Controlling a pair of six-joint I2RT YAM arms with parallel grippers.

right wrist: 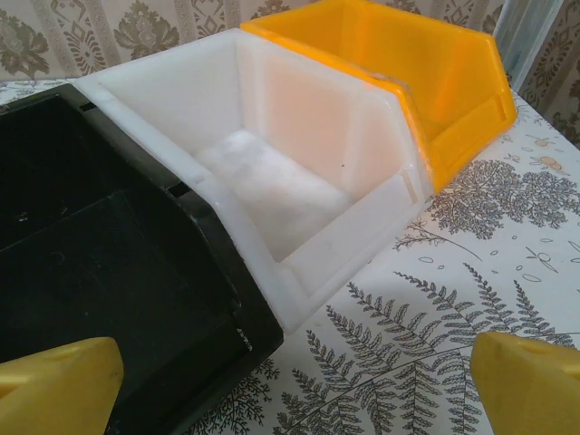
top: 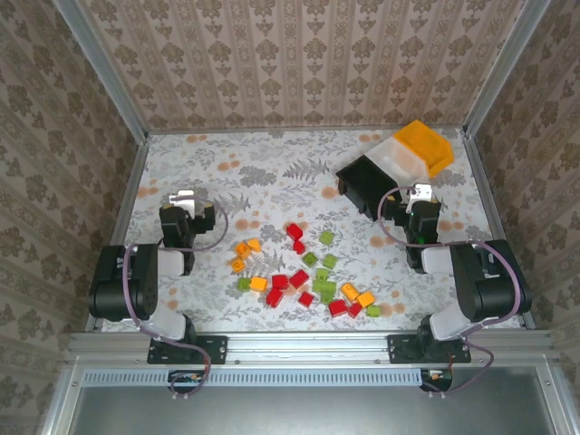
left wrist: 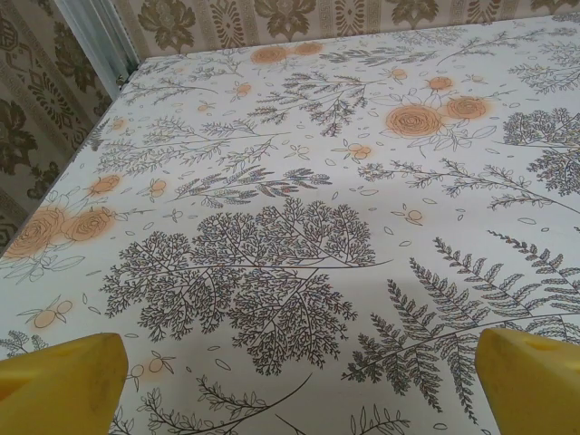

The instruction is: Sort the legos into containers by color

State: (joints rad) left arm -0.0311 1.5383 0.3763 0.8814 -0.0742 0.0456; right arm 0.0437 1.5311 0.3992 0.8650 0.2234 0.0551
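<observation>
Top external view is showing the legos [top: 304, 272] lying loose on the near middle of the table [top: 272, 154]. They are a scatter of tiny red, lime green and orange-yellow bricks, many touching, with a few orange ones sitting slightly apart on the left.

The containers [top: 391, 165] are standing pressed side by side in the far right corner. The black bin [top: 362, 183] is sitting nearest the middle, the white bin [top: 403, 156] next to it, and the orange-yellow bin [top: 428, 143] deepest in the corner.

The right gripper [top: 419, 193] is hovering just on the near side of the black bin, its yellow fingers spread wide apart. The left gripper [top: 186, 201] is hanging over the left side, near the orange bricks, its fingers likewise spread wide.

Patterned tabletop is stretching open from the left gripper to the far wall [top: 299, 63]. Metal rails [top: 127, 195] are bordering the left and right edges.
</observation>
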